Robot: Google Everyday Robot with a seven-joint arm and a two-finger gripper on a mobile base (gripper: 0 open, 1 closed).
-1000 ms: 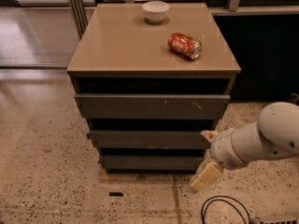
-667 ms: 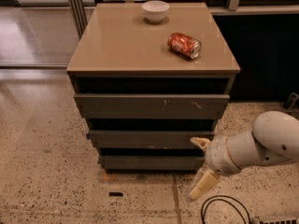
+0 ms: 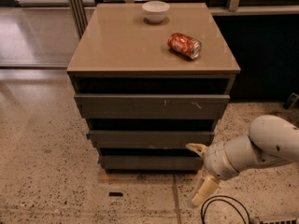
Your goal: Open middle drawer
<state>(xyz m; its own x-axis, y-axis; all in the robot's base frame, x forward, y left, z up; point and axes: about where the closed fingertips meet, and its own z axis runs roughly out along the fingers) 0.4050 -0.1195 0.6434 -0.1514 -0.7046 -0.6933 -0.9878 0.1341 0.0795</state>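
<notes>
Sitting at the centre of the frame, the middle drawer (image 3: pixel 150 138) is the second of three fronts in a squat cabinet (image 3: pixel 140 50). Its front is wide, shallow, dark grey-brown and flat, with no handle or mark, and a dark gap runs above it. The taller top drawer (image 3: pixel 152 106) above bears a few white scratches; the bottom drawer (image 3: pixel 149 162) looks shortest.

At lower right, the gripper (image 3: pixel 201 169) hangs beside the cabinet's lower right corner with its cream fingers spread wide, holding nothing. The upper finger (image 3: pixel 196 148) lies at the middle drawer's lower right edge; whether it touches cannot be told.

On the tan top, a red can (image 3: pixel 184 45) lies on its side, its lettering unreadable, and a plain white bowl (image 3: pixel 155 10) stands behind it.
</notes>
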